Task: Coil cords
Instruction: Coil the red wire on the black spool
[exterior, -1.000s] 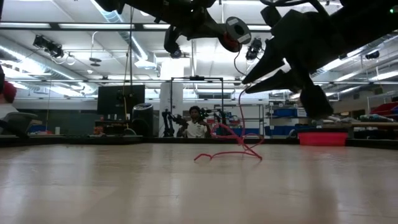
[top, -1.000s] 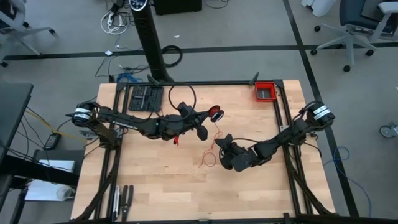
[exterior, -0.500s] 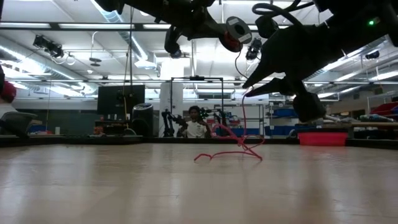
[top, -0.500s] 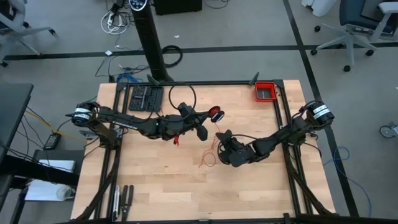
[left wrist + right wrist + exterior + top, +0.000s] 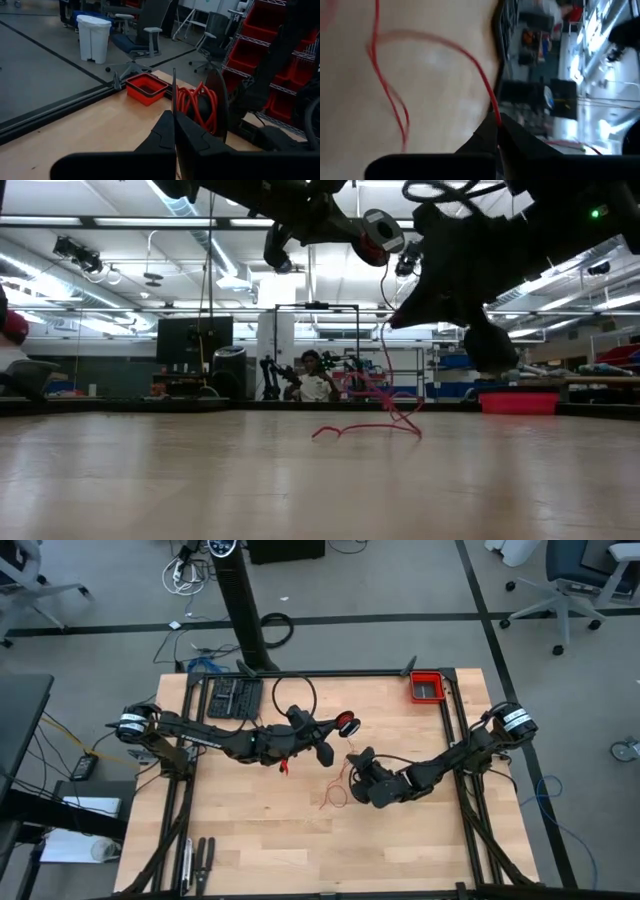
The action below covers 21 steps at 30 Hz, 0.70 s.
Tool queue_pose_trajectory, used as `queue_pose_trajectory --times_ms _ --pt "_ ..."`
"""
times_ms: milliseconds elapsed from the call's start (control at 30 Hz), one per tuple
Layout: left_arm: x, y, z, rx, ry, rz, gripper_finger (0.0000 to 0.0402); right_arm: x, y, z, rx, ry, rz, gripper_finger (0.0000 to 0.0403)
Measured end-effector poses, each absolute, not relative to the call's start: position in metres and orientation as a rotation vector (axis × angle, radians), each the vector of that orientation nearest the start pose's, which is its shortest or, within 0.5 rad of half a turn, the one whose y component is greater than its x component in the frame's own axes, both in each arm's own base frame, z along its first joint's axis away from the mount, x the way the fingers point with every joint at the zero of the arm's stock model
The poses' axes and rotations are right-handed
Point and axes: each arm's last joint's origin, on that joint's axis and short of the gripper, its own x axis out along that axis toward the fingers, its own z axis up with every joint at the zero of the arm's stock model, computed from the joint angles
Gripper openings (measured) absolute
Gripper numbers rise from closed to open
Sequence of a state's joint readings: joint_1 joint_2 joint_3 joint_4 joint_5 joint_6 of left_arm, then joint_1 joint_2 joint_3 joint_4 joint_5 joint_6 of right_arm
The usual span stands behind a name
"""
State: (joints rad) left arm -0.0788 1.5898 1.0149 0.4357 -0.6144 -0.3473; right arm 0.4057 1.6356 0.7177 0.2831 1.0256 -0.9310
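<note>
While left fingers (image 5: 175, 131) stay shut, right fingers (image 5: 497, 131) pinch the cord (image 5: 385, 375) hanging vertically.

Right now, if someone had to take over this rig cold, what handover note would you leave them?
Left gripper: shut, held above the table beside a spool already wound with red cord.
Right gripper: shut on the red cord, pinching a strand near mid-table.
Cord: from the spool it hangs down to a loose wavy tangle lying on the table between the two arms.
Done: part of the cord is coiled on the spool.
Left: the slack on the table is not yet wound up.
Red bin sits at the far right corner.
</note>
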Motion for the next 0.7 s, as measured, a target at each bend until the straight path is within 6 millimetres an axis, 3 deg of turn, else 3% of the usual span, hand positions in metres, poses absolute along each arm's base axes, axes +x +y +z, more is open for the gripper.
queue_pose_trajectory --times_ms 333,567,700 --pt "0.354 -0.011 0.272 -0.265 0.041 0.55 0.0 0.307 0.111 0.189 -1.052 0.382 -0.149 0.0002" --pt "0.355 -0.013 0.272 -0.146 0.084 0.481 0.0 0.321 0.117 0.223 -1.058 0.33 -0.107 0.0001" --pt "0.356 -0.014 0.272 -0.12 0.094 0.43 0.0 0.319 0.114 0.241 -1.027 0.276 -0.022 0.0001"
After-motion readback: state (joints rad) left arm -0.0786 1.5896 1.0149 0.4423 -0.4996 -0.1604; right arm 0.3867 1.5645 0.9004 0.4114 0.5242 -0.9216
